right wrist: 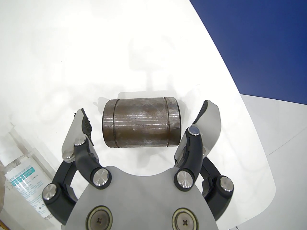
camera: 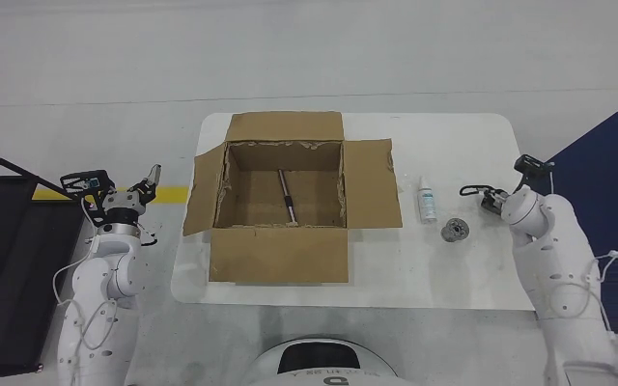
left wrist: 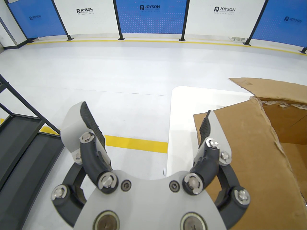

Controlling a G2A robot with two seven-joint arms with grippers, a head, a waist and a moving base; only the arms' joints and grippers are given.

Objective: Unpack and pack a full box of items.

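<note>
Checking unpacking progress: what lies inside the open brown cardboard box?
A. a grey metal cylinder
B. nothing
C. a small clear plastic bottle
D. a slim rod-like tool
D: the slim rod-like tool lies in the brown cardboard box; the small clear plastic bottle and grey metal cylinder sit outside on the white table.

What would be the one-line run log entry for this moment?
left jaws: open, beside brown cardboard box | right jaws: open, around rusty grey metal cylinder on white table | box: thin dark rod inside
</note>
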